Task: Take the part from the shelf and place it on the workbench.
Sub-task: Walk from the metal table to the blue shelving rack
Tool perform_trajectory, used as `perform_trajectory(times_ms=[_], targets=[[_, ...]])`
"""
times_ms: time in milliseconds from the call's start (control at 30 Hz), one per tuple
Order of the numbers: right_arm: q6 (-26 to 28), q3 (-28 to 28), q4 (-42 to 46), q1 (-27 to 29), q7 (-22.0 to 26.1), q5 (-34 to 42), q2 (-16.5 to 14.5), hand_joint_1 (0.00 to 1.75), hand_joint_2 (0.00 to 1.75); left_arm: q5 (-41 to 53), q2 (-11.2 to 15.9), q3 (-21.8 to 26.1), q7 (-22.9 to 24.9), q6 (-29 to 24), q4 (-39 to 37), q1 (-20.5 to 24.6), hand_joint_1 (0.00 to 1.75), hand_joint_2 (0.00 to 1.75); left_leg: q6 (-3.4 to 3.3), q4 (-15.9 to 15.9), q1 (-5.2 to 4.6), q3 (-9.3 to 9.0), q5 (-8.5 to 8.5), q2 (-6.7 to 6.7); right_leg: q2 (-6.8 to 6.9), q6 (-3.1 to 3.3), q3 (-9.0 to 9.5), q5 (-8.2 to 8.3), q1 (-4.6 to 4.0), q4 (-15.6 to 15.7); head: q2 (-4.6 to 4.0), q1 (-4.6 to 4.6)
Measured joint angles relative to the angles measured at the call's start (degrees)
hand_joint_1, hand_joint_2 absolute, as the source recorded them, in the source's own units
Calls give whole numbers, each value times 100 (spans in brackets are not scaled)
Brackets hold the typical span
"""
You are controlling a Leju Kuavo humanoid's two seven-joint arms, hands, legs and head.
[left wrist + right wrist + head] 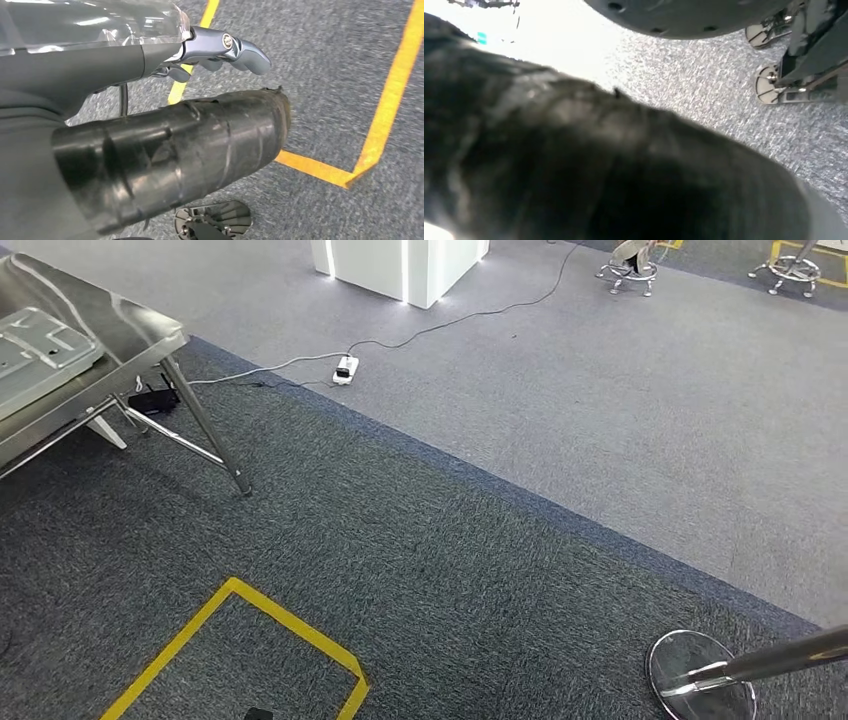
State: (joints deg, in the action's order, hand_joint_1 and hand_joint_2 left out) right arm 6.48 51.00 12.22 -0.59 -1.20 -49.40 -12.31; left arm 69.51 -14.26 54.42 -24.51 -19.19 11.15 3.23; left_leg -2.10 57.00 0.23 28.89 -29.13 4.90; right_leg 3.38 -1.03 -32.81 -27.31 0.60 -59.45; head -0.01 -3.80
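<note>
A flat pale-grey moulded part (35, 350) lies on a steel table (120, 315) at the far left of the head view. My left hand (170, 155) hangs over the carpet in the left wrist view. Its thick dark thumb is in front, and its silver fingers (235, 50) reach straight out beyond it with nothing between them. In the right wrist view my right hand (599, 170) is a dark blur close to the lens. How its fingers lie is hidden.
The table's slanted steel legs (205, 425) stand on dark carpet. A yellow tape outline (290, 625) marks the floor near me. A chrome post and its round base (700, 675) stand at the lower right. A power strip (345, 368) with cable and a white pillar (400, 265) lie ahead.
</note>
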Motion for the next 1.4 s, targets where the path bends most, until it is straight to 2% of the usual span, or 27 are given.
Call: perform_trajectory(times_ms=[33,100,167,200,267,300,333,367,400,467,533,600,633,700,767,833,867,900,967,1033,1067,1133,1200,1267,1333,1367,1400], targets=[[-14,1,0,-2,-2,-10,1,0,0,0,1,0,-1,0,0,5,0,0,35,7,-10,-17,-20,43,37,33,49,6,-21,104,1,1],[-32,10,0,2,-5,-23,2,0,0,1,2,0,-4,0,0,20,0,0,92,6,-14,-54,-49,126,-69,95,41,14,-36,105,1,3],[-38,27,0,1,-7,-33,3,0,0,1,1,0,-13,0,0,29,0,0,145,146,11,-25,-179,4,-175,161,47,41,-14,140,1,4],[-39,35,0,-4,-8,-37,2,0,0,1,1,0,-19,0,0,27,0,0,167,373,24,69,-333,-126,-230,195,53,56,1,157,1,5],[-42,44,0,-14,-9,-42,2,0,0,0,2,0,-30,0,0,11,0,0,190,1109,39,406,-716,-365,-348,236,47,63,-6,160,0,6],[-42,49,0,-17,-10,-43,2,0,0,0,3,0,-32,0,0,1,0,0,193,1452,40,576,-831,-405,-418,245,47,62,-14,155,0,5],[-43,56,0,-16,-12,-43,2,0,0,0,4,0,-34,0,0,-6,0,0,189,1635,40,682,-837,-423,-495,249,48,61,-22,148,0,6],[-43,62,0,-14,-14,-43,2,0,0,0,4,0,-35,0,0,-8,0,0,179,1605,40,694,-724,-438,-575,248,50,59,-26,137,0,6],[-43,68,0,-14,-15,-43,2,0,0,0,4,0,-36,0,0,-6,0,0,162,1351,40,605,-513,-468,-658,244,54,56,-27,123,0,6],[-49,74,0,-22,-15,-43,2,0,0,0,9,0,-42,0,0,-4,0,0,118,586,43,314,-99,-691,-811,222,41,44,-27,86,0,5],[-56,77,0,-32,-15,-43,1,0,0,3,14,0,-52,2,0,0,0,0,88,173,34,167,42,-876,-933,170,2,48,-18,60,0,5],[-63,81,-1,-18,-15,-44,1,0,0,5,15,0,-62,7,0,17,0,0,47,125,19,149,55,-824,-1042,93,-30,78,-3,76,0,4],[-66,83,-1,-4,-15,-45,2,0,0,4,13,1,-66,10,0,26,0,0,12,92,24,132,82,-759,-1022,63,-43,73,2,65,1,4],[-69,85,-2,4,-16,-49,3,0,0,4,9,2,-72,15,0,27,0,0,-70,14,45,109,139,-622,-777,27,-165,-98,-18,-181,0,-6],[-68,85,-2,-12,-17,-53,4,0,0,2,10,2,-73,17,0,15,0,0,-107,-6,35,114,153,-473,-480,7,-490,-468,-21,-857,0,-15],[-67,85,-2,-20,-22,-54,4,0,0,0,10,3,-71,17,0,3,0,0,-107,-1,24,123,142,-308,-401,-23,-778,-672,1,-1456,0,-15],[-66,85,-2,-18,-29,-54,4,0,0,0,10,3,-70,17,0,2,0,0,-103,0,23,122,134,-232,-383,-34,-780,-620,13,-1479,0,-14],[-64,85,-2,-14,-37,-54,4,0,0,0,9,3,-69,18,0,5,0,0,-92,3,25,115,124,-165,-352,-41,-660,-472,24,-1269,0,-15],[-59,86,-2,-14,-52,-54,4,0,0,1,10,3,-69,19,0,8,0,0,-49,20,17,89,89,-52,-133,-30,-224,-135,16,-476,0,-15],[-55,87,-2,-26,-58,-54,4,0,0,1,11,4,-69,20,0,9,0,0,16,44,-9,64,45,42,35,26,33,-1,-17,24,-1,-9],[-55,87,-2,-29,-63,-54,4,0,0,0,11,4,-69,20,0,12,0,0,49,49,-20,51,29,88,36,62,41,-16,-37,70,-1,-5],[-54,90,-2,-24,-73,-54,4,0,0,1,9,4,-69,20,0,26,0,0,110,56,-6,17,-2,159,-91,132,35,5,-36,91,0,-3],[-55,92,-2,-28,-78,-54,3,0,0,2,7,4,-71,20,0,32,0,0,166,269,24,83,-178,-12,-207,206,51,35,-19,125,1,-2],[-56,93,-1,-37,-80,-54,2,0,0,1,7,4,-72,20,0,21,0,0,196,933,40,379,-551,-303,-330,253,51,56,-15,135,1,0],[-56,93,-1,-37,-82,-54,2,0,0,-1,7,4,-72,21,0,3,0,0,194,1628,39,729,-787,-415,-478,273,43,61,-37,126,0,0],[-56,94,-1,-34,-84,-54,2,0,0,-2,7,4,-72,22,0,-4,0,0,176,1731,34,803,-738,-434,-560,276,44,60,-51,119,-1,0],[-56,95,-1,-31,-87,-54,2,0,0,-2,7,4,-72,24,0,-6,0,0,142,1589,24,768,-570,-455,-644,278,48,59,-65,112,-1,0]])
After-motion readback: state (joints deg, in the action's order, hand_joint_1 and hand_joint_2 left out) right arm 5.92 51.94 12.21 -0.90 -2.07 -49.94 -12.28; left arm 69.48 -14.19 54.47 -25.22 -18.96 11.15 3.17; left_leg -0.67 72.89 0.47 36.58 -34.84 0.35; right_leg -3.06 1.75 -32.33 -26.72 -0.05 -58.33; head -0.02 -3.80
